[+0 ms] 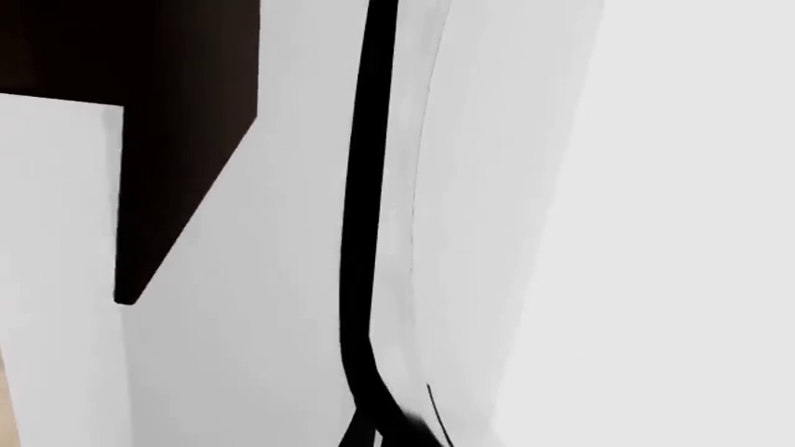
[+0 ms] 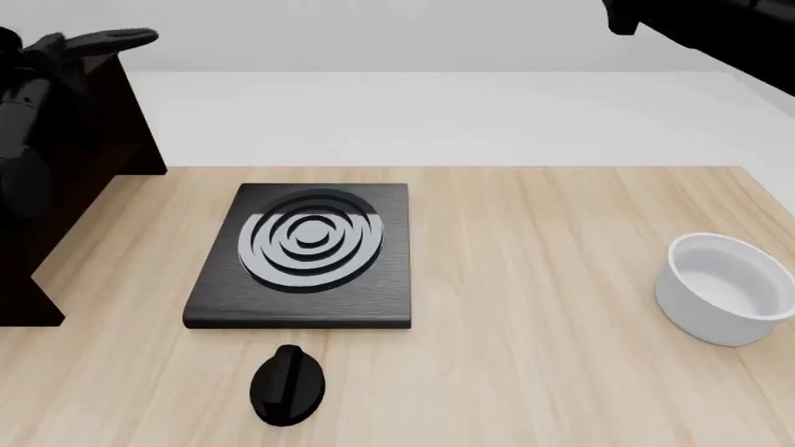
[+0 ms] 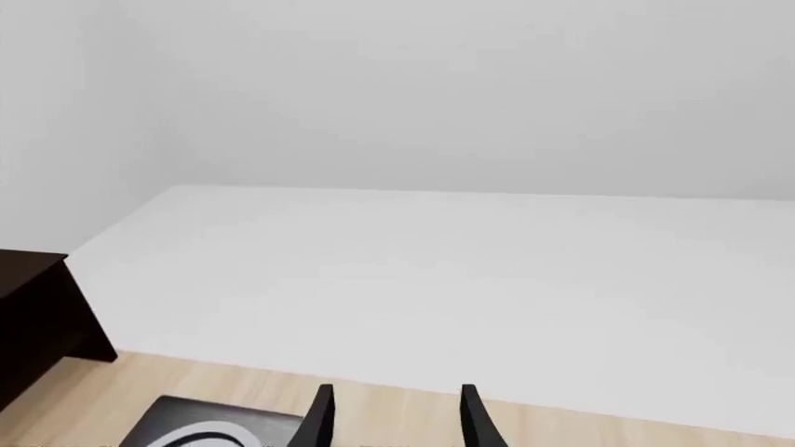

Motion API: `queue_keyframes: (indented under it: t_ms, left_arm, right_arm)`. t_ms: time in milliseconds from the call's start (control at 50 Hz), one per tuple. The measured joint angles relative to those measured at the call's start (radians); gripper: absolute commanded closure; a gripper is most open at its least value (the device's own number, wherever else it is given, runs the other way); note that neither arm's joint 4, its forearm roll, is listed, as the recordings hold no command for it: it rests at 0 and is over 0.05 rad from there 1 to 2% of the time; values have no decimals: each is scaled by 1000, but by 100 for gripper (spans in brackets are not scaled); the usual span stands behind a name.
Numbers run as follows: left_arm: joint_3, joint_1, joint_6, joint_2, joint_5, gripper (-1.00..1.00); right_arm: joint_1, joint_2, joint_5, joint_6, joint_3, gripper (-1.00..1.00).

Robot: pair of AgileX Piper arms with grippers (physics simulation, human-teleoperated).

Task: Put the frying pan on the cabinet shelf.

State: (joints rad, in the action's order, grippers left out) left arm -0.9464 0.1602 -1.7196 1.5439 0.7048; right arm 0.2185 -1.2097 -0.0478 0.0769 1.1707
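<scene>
**A:** Where's the pan?

**B:** Up at my left arm [image 2: 22, 88], over the cabinet [image 2: 74, 158] at the counter's [image 2: 534, 279] left edge. In the left wrist view the pan [image 1: 364, 186] is right against the lens: a thin black line across a pale glossy surface, with the cabinet's dark corner beside it. From the front, what looks like its handle [image 2: 122, 38] sticks out above the cabinet top.

**A:** Is the left end effector closed on it?

**B:** Yes. The left wrist view shows its fingers closed on the pan.

**A:** Right side?

**B:** Right end effector [image 3: 395, 421] is high over the counter's near side, fingers [image 3: 319, 417] apart, nothing between them.

**A:** What else is on the counter?

**B:** Stove plate [image 2: 304, 256] mid-counter, a black knob [image 2: 289, 384] just in front of it, and a white bowl [image 2: 727, 289] near the right edge.
</scene>
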Motion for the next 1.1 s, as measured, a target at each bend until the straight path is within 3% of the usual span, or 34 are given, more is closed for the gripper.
queue_keyframes:
  t_ms: [280, 580, 1040, 1060, 1100]
  left_arm:
    - [18, 24, 12, 42, 19, 100]
    - [97, 29, 6, 102, 129, 100]
    - [111, 37, 6, 147, 212, 100]
    - [111, 37, 6, 147, 212, -100]
    - [109, 51, 7, 150, 206, -100]
  right_arm:
    - [0, -12, 14, -10, -7, -100]
    - [-1, -20, 15, -16, -8, -100]
    - [-9, -29, -18, -17, 26, -100]
    - [-9, -29, -18, -18, 26, -100]
    - [-9, -29, -19, -18, 25, -100]
